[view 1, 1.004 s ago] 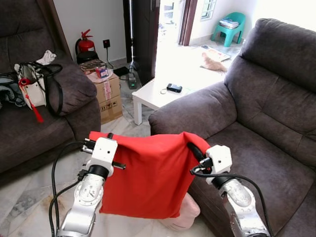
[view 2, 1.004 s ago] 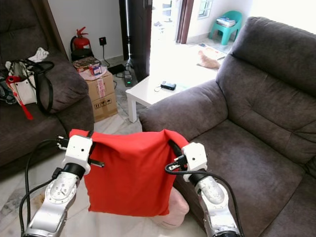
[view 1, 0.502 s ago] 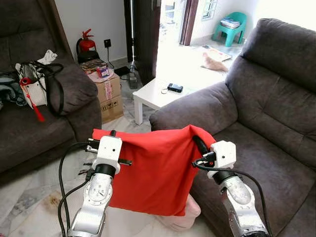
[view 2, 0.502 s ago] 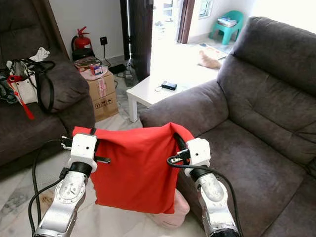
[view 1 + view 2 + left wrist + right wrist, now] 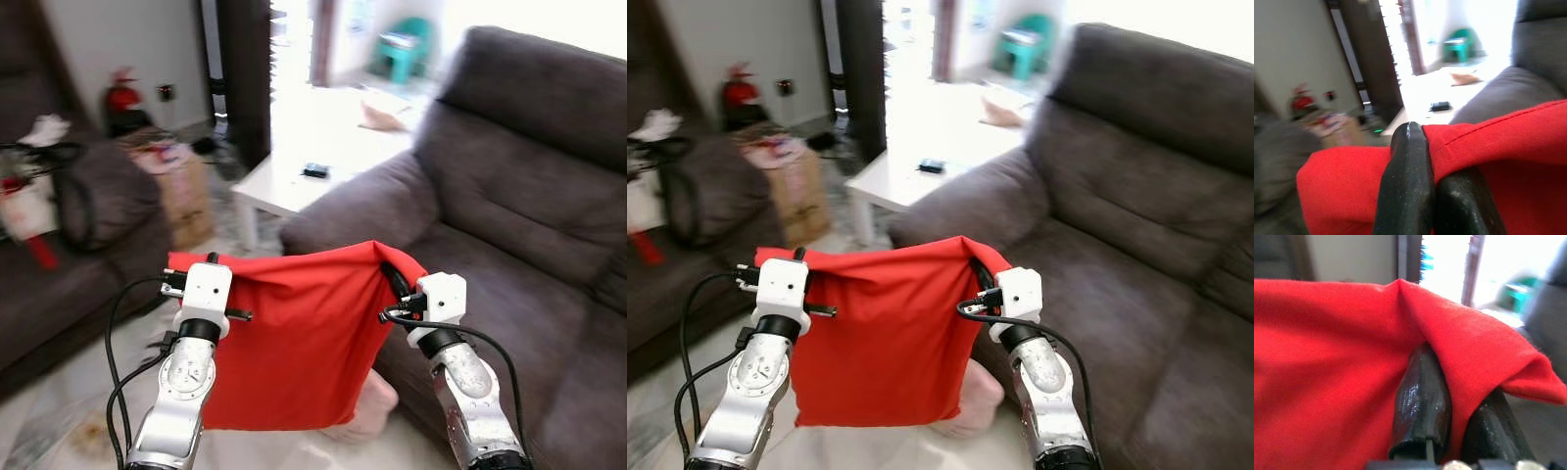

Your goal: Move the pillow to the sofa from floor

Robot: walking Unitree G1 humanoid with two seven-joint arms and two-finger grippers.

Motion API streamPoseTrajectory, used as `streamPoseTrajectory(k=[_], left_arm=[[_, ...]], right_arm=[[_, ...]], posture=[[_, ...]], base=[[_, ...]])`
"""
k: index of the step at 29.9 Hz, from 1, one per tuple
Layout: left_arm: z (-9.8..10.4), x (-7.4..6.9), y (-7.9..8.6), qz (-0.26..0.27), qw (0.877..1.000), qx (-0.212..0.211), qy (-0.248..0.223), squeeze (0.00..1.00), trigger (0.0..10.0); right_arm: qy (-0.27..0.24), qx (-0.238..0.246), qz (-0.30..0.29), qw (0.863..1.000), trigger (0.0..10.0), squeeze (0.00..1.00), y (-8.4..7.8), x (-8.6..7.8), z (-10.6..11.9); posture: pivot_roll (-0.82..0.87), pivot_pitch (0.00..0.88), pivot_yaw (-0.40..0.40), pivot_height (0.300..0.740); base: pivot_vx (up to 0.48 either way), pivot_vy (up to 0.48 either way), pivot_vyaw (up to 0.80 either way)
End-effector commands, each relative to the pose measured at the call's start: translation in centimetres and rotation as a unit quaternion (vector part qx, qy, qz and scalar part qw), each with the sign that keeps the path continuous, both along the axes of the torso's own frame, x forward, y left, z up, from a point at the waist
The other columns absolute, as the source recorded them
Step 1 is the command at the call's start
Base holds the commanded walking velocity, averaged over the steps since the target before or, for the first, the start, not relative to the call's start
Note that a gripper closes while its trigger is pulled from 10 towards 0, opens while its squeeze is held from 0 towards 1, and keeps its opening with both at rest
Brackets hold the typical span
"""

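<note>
Pillow (image 5: pixel 294 343) hangs between left gripper (image 5: pixel 176 279) and right gripper (image 5: pixel 394 284), above floor (image 5: pixel 69 392). Sofa (image 5: pixel 509 225) to the right. Low table (image 5: pixel 284 186) behind pillow; cardboard box (image 5: pixel 176 181) left of table.

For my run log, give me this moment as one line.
phase: carrying | red pillow: lifted off floor | left gripper, right gripper: clamped on top corners | grey sofa: to robot's right

The sofa (image 5: pixel 509 255) seat is free, open from its front edge. Its armrest (image 5: pixel 358 211) stands behind the hanging red pillow (image 5: pixel 294 343), and a white table (image 5: pixel 284 186) just beyond.
</note>
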State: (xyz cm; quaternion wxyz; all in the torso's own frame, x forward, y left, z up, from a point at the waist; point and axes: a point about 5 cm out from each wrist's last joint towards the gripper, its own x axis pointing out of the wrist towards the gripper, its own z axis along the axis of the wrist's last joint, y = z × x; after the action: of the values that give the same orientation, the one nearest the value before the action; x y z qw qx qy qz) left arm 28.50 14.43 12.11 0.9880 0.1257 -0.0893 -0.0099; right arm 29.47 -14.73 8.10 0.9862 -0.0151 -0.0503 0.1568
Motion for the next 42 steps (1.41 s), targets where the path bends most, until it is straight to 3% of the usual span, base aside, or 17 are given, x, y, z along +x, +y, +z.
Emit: streamPoseTrajectory(k=[1,34,42], left_arm=[[1.61,0.21,-0.68,-0.017,0.999,0.003,-0.041,0.0,10.0],[1.31,0.3,-1.09,-0.034,0.999,0.005,-0.036,0.0,10.0],[1.57,0.48,-0.71,-0.028,0.999,0.013,-0.04,0.0,10.0]], right_arm=[[-0.034,0.007,-0.016,0.999,10.0,0.0,-0.58,0.65,1.56],[-0.032,-0.004,-0.023,0.999,10.0,0.0,-0.88,1.08,1.41],[-0.042,0.004,-0.017,0.999,10.0,0.0,-0.21,1.08,1.57]], posture=[[0.01,0.0,-0.071,0.74],[0.01,0.0,-0.065,0.74],[0.02,0.0,-0.058,0.74]], base=[[0.0,0.0,-0.8],[0.0,0.0,-0.8],[0.0,0.0,0.0]])
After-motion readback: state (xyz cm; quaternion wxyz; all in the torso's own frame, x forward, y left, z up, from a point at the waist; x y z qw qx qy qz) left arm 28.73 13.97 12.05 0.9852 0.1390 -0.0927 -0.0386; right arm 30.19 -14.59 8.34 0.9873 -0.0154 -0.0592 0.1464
